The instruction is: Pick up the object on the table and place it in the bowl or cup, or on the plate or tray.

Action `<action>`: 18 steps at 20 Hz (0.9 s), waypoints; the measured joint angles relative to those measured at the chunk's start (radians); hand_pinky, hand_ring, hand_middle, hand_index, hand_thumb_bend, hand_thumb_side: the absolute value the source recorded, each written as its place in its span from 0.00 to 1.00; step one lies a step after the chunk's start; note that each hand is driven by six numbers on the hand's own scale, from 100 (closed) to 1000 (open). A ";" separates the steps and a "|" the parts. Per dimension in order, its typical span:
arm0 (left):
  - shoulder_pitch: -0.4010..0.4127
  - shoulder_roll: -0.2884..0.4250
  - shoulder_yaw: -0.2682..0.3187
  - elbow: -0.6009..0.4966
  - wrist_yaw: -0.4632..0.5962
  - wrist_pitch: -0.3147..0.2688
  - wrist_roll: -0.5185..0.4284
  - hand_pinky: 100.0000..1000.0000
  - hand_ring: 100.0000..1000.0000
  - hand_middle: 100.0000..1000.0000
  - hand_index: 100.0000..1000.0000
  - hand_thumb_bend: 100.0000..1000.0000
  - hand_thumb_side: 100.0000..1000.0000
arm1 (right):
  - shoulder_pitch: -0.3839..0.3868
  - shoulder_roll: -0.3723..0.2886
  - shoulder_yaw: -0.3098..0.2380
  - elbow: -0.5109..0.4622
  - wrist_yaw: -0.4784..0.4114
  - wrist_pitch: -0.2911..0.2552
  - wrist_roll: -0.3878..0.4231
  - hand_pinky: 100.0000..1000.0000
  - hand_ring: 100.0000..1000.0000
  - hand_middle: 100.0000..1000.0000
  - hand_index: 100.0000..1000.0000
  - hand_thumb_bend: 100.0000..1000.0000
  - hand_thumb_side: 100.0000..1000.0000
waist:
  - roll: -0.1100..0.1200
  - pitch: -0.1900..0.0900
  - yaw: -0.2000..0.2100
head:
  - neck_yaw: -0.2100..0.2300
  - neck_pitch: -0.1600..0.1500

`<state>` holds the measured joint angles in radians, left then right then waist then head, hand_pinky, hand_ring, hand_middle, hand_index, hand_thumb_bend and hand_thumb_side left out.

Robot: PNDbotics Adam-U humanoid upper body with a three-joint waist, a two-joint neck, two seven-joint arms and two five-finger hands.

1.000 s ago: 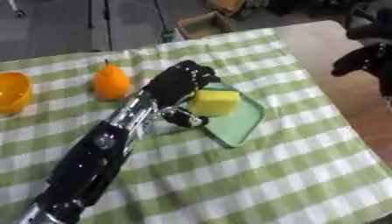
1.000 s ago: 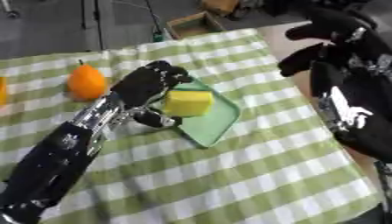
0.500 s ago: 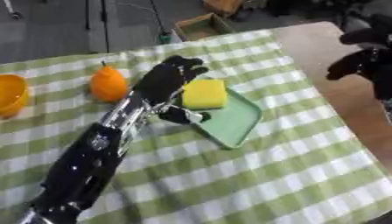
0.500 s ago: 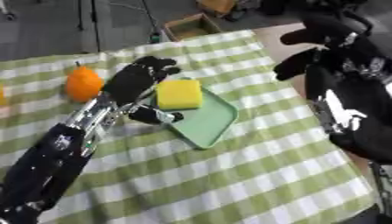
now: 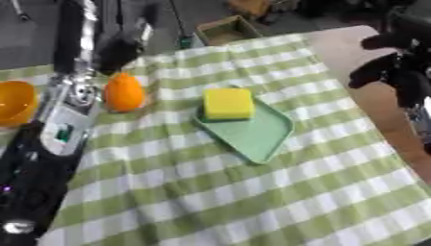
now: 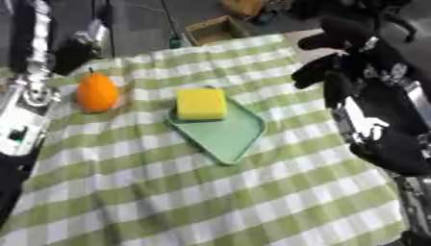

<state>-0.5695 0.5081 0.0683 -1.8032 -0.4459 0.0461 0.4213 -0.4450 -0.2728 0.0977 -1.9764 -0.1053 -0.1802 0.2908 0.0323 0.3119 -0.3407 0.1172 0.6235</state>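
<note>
Now raised above the far left part of the desk (image 5: 252, 202), the left hand (image 5: 118, 48) at the end of a long black and silver arm that comes up along the left edge. Blurred and dark, so cannot tell whether its fingers are spread or curled; holding nothing that can be seen. Hanging just behind the orange fruit (image 5: 124, 92), not clearly touching it.

On the right side, over the bare wooden edge of the desk, the right hand (image 6: 336, 57), black, lifted in the air with fingers bent downward and curled, around nothing. Well apart from the tray.

Near the middle of the desk, a green tray (image 5: 252, 132), flat, with rounded corners and a low rim, turned askew to the cloth's stripes. On its far end, the yellow block (image 5: 228, 103), square with soft edges, looking like a sponge, lying flat inside the rim. Rest of the tray bare.

At the far left edge, an orange bowl (image 5: 17, 102), smooth and shiny, only partly in view; inside not visible enough to tell contents. Between the bowl and the tray, the orange fruit, rounded with a small point on top, standing on the cloth.

Covering the desk, a green and white checked cloth (image 6: 210, 202), slightly wrinkled.
</note>
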 measured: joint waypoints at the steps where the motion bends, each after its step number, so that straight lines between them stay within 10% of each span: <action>1: 0.042 0.017 0.018 -0.047 0.026 0.016 0.004 0.72 0.74 0.78 0.85 0.43 0.66 | 0.007 -0.002 -0.003 0.000 0.003 0.003 -0.004 0.60 0.63 0.77 0.94 0.00 0.34 | 0.000 0.000 0.009 | -0.003 0.000; 10: 0.435 0.025 0.129 -0.176 0.101 -0.015 -0.016 0.70 0.73 0.79 0.86 0.39 0.63 | 0.049 -0.014 -0.024 0.000 0.021 0.024 -0.028 0.60 0.63 0.77 0.94 0.00 0.36 | 0.001 0.000 0.091 | 0.001 0.023; 18: 0.516 -0.071 0.172 -0.177 0.019 -0.004 0.029 0.70 0.73 0.78 0.86 0.37 0.63 | 0.056 -0.015 -0.031 0.000 0.033 0.029 -0.039 0.60 0.63 0.77 0.94 0.00 0.36 | 0.001 0.000 0.101 | 0.001 0.036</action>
<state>-0.0536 0.4373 0.2408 -1.9797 -0.4270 0.0426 0.4498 -0.3891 -0.2873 0.0669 -1.9765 -0.0725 -0.1507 0.2519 0.0329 0.3119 -0.2393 0.1180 0.6598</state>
